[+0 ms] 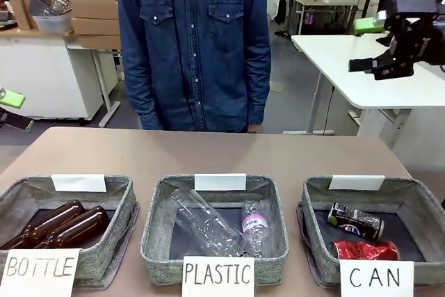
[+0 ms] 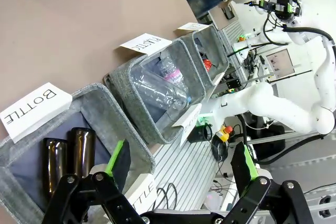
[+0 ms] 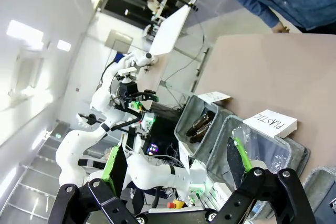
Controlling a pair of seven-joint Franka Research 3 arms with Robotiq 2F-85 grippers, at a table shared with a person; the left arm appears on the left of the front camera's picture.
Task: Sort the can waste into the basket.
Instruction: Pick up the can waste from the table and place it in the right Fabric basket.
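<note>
The black can (image 1: 355,221) and the red can (image 1: 364,250) both lie inside the basket marked CAN (image 1: 320,199), at the right end of the bench (image 1: 208,151). The left gripper (image 2: 181,163) and the right gripper (image 3: 176,166) both have their jaws wide open and hold nothing.

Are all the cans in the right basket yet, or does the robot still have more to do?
It looks done. The black can and the red can both lie in the basket marked CAN. Nothing is in hand: the right gripper is open and raised off to the side, and the left gripper is open too. No loose cans are in sight on the table.
</note>
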